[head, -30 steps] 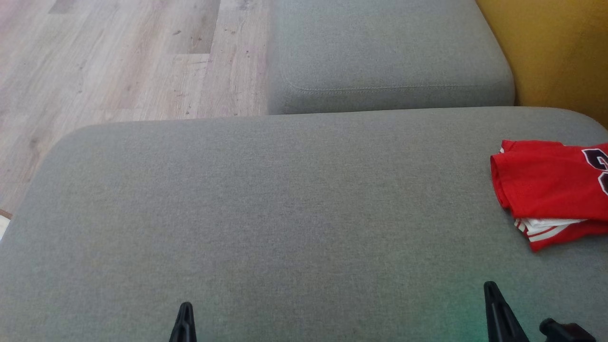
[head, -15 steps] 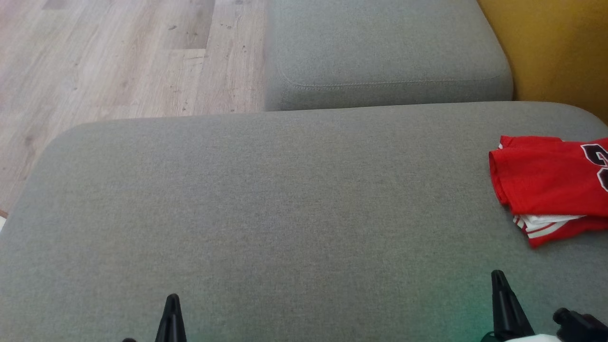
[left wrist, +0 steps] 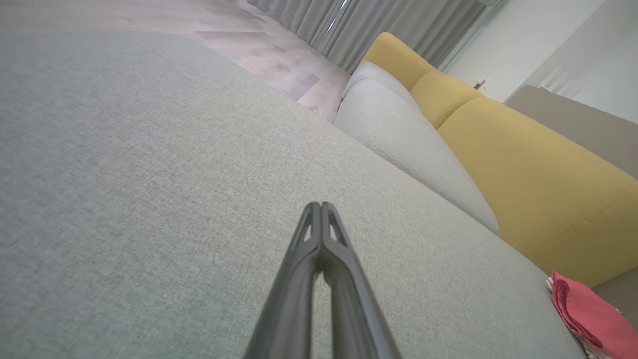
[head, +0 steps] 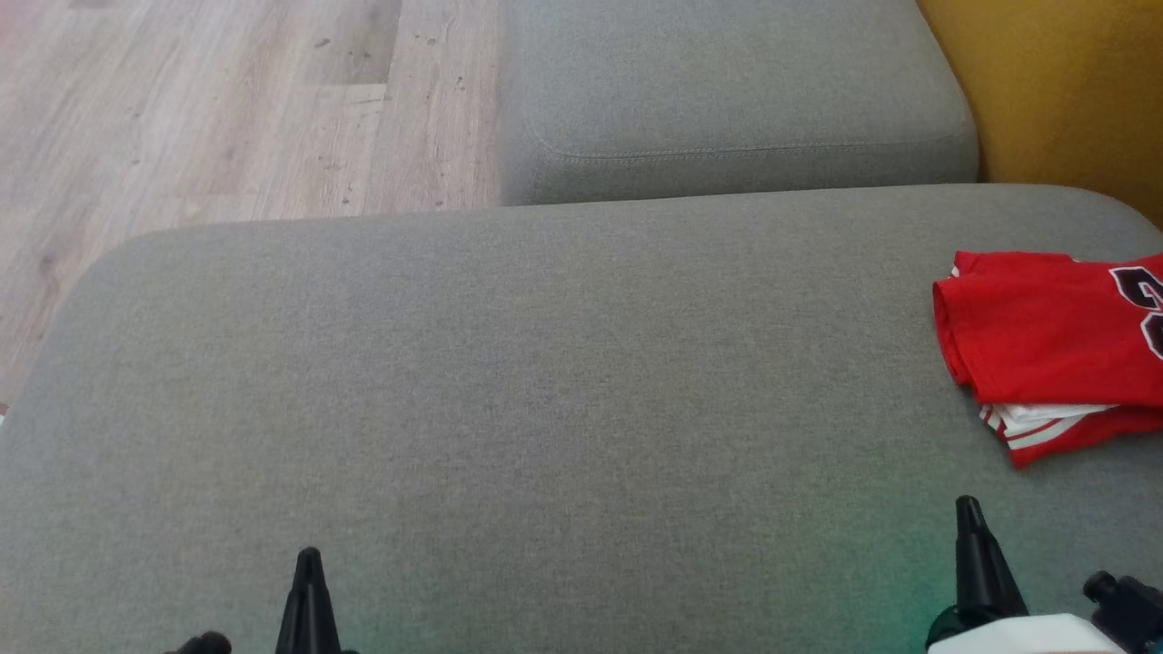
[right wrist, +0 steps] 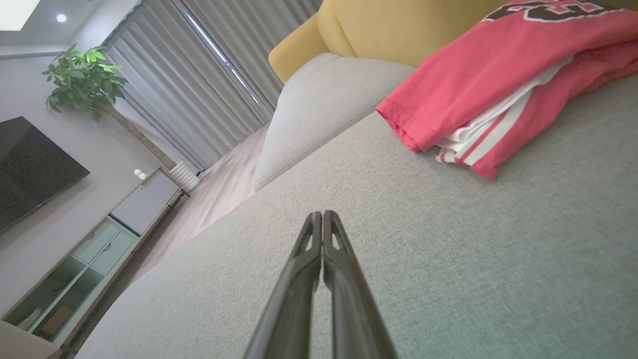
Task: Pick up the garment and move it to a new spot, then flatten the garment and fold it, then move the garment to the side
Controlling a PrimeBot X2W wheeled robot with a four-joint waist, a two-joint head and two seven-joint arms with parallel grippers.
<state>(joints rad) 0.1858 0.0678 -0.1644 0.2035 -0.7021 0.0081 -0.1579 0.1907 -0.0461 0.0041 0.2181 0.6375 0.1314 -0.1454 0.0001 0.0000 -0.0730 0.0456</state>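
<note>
Red garment (head: pixel 1054 345) lies folded at the grey cushion's (head: pixel 545 363) right end, a little beyond the right hand (head: pixel 970 513), fingers pinched together and empty, like the left hand (head: pixel 309 561) at the cushion's near edge.

The left gripper (head: pixel 309 556) pokes up from the bottom edge of the head view, left of the middle. The right gripper (head: pixel 969 509) pokes up at the lower right, with a bit of its white wrist (head: pixel 1027 633) below it. In each wrist view the two dark fingers (left wrist: pixel 291 279) are pressed tight together, tips touching.
</note>
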